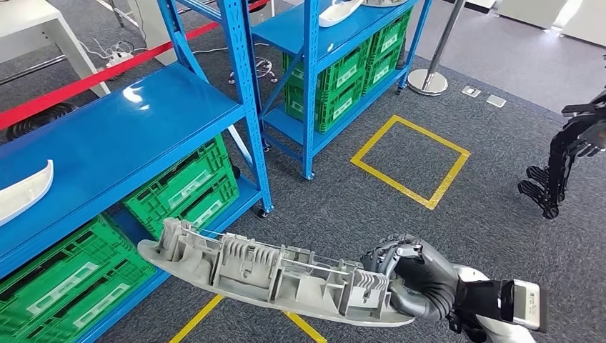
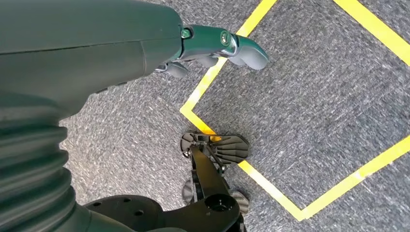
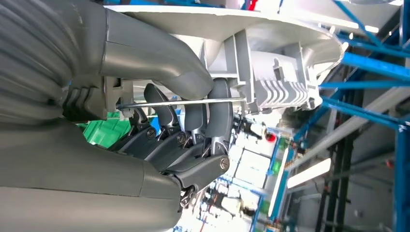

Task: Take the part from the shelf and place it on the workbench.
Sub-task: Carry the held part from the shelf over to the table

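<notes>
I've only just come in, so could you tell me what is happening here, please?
The robot's right hand grips one end of a long grey plastic part, carrying it above the carpet beside the blue shelf. Its left hand hangs by its side, holding nothing. A white part lies on the shelf.

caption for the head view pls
Right robot hand carries a grey plastic part away from the blue shelf.

white part [image 1: 21, 189] cut by frame edge
</notes>
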